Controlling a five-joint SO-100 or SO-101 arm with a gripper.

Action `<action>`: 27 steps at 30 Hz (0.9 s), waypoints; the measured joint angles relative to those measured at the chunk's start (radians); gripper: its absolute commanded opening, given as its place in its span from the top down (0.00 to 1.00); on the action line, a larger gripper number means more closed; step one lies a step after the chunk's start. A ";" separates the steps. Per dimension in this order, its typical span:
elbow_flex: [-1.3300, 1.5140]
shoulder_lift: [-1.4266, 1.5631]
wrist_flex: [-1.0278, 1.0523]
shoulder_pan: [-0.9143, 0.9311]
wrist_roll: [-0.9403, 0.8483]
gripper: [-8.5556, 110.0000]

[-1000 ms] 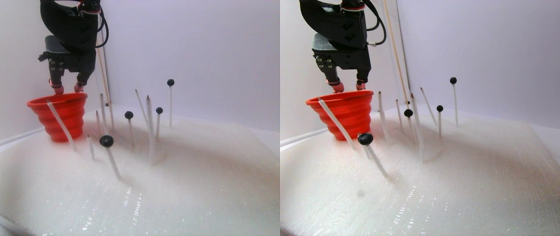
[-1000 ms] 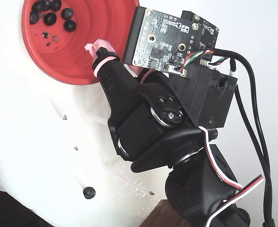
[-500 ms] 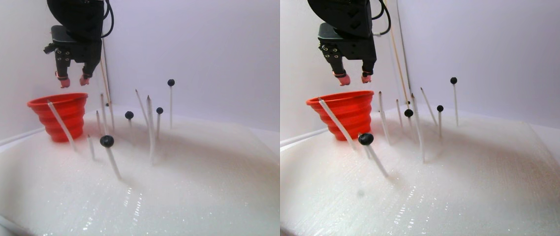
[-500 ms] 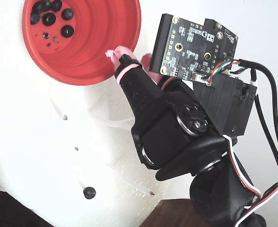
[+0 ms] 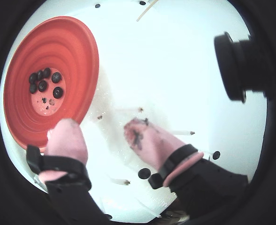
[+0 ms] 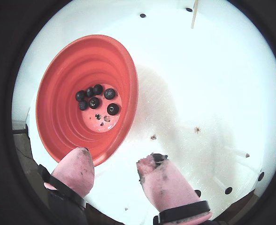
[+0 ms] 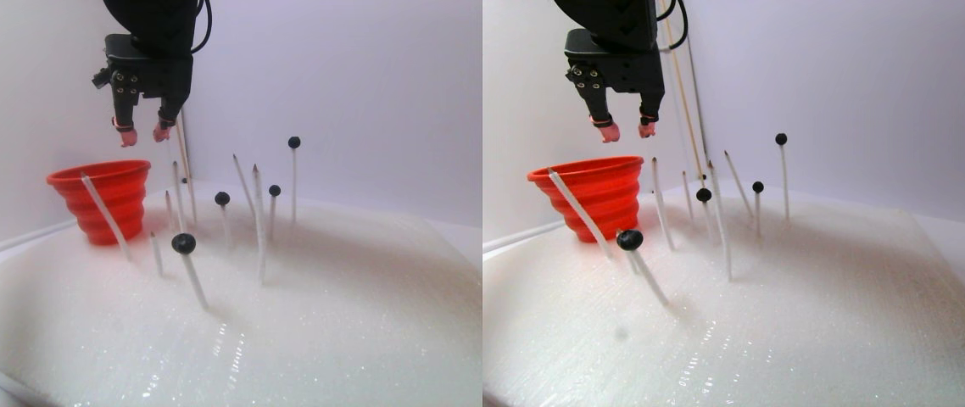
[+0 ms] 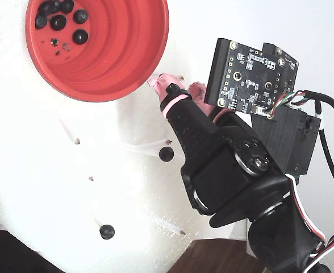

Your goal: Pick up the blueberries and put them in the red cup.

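The red cup [image 7: 101,199] stands at the back left of the white foam pad. Several blueberries [image 6: 95,98] lie on its base, as the fixed view also shows [image 8: 59,20]. Several more blueberries sit on the tips of thin upright sticks, the nearest one [image 7: 184,243] in front of the cup and the tallest [image 7: 294,142] at the back. My gripper [image 7: 144,137] hangs above and just right of the cup's rim. It is open, its pink fingertips [image 6: 164,180] stained dark, with nothing between them [image 5: 99,126]. A stick-mounted berry [image 8: 166,153] shows beside the gripper.
Bare pointed sticks [image 7: 258,212] stand among the berry sticks right of the cup. The foam pad [image 7: 321,322] spreads wide toward the front. A wall rises close behind the cup. A second camera's lens [image 5: 236,65] juts into a wrist view.
The gripper has risen from just over the cup's rim and shifted right, off the cup's mouth, staying open.
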 measured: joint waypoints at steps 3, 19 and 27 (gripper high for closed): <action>0.006 0.011 0.000 0.005 -0.002 0.78; 0.091 0.132 0.098 0.069 -0.023 0.79; 0.149 0.176 0.115 0.104 -0.041 0.79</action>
